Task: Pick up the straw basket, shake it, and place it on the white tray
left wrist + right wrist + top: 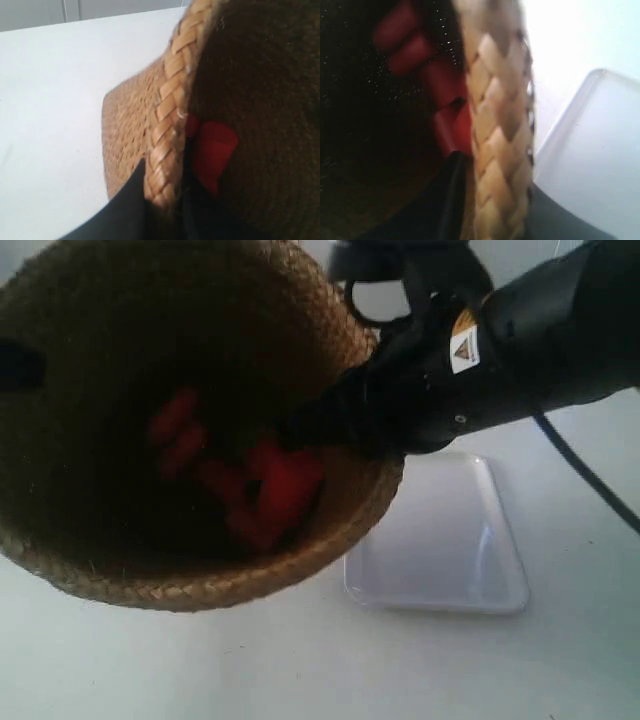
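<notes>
The straw basket (140,560) hangs in the air, tilted so its dark inside faces the exterior camera, with several red pieces (270,495) lying in it. My right gripper (492,200) is shut on its braided rim (495,125), one finger inside and one outside; in the exterior view this is the black arm (480,360) at the right. My left gripper (162,210) is shut on the opposite rim (167,125). The white tray (445,540) lies on the table below and to the right of the basket.
The white tabletop (300,670) runs under and around the basket. A black cable (585,475) trails from the arm at the exterior view's right across the table to the right of the tray. A pale wall (75,10) shows beyond the table's far edge.
</notes>
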Controlling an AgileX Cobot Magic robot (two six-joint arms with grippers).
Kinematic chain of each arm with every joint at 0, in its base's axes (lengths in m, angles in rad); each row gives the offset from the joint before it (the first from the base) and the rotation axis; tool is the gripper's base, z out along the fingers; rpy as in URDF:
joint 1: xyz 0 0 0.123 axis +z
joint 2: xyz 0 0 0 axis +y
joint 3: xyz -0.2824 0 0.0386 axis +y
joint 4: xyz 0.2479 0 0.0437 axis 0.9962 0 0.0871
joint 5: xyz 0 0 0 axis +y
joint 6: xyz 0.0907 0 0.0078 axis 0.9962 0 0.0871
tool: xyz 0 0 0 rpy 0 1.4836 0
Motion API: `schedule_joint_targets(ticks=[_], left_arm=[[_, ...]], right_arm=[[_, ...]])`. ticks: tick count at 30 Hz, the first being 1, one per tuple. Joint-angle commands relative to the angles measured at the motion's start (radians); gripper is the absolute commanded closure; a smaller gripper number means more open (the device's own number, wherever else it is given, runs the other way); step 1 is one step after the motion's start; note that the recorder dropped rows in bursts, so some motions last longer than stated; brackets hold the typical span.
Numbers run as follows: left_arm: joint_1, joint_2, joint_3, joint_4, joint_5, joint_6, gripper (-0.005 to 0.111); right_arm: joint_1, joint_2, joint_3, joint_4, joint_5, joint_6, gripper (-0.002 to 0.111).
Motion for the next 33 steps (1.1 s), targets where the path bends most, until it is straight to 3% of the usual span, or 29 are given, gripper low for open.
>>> schedule_joint_targets(ticks=[1, 13, 17, 19, 21, 23, 24, 25, 27, 29, 31, 33], left_arm=[[0.002, -0.036, -0.014, -0.057, -0.062, 0.034, 0.107], [0.002, -0.036, 0.035, -0.012, -0.069, 0.043, 0.107], [0.002, -0.036, 0.094, 0.020, -0.149, 0.043, 0.107], [0.002, -0.044, 0.053, 0.013, -0.141, 0.029, 0.107], [0.002, -0.093, -0.079, -0.004, -0.044, 0.022, 0.107], [0.002, -0.148, -0.199, -0.028, 0.043, 0.022, 0.107], [-0.002, -0.160, -0.215, -0.021, 0.043, 0.044, 0.107], [-0.007, -0.156, -0.158, 0.018, 0.011, 0.079, 0.107], [0.002, -0.073, 0.013, 0.098, -0.071, -0.061, 0.107], [0.013, -0.035, 0.045, 0.130, -0.049, -0.143, 0.107], [0.013, -0.043, 0.045, 0.028, -0.058, -0.027, 0.107], [0.013, -0.065, 0.026, 0.027, -0.098, -0.024, 0.107]], right_arm=[[0.003, -0.017, -0.007, -0.011, -0.040, -0.029, 0.108], [0.003, 0.044, 0.061, -0.011, -0.116, 0.003, 0.108], [0.003, 0.065, 0.089, -0.015, -0.183, 0.005, 0.108], [0.003, 0.046, 0.031, -0.015, -0.090, -0.004, 0.108], [0.016, -0.035, -0.092, 0.006, 0.056, -0.034, 0.108], [0.042, -0.134, -0.181, 0.049, 0.074, -0.073, 0.108], [0.069, -0.187, -0.160, 0.042, -0.011, -0.097, 0.108], [0.078, -0.191, -0.096, -0.033, -0.104, -0.089, 0.108], [0.048, -0.082, 0.043, -0.118, -0.176, 0.072, 0.108], [0.009, -0.012, 0.046, -0.109, -0.012, 0.100, 0.108], [0.016, -0.003, 0.046, -0.082, -0.007, 0.058, 0.108], [0.016, -0.030, 0.046, -0.089, -0.051, 0.056, 0.108]])
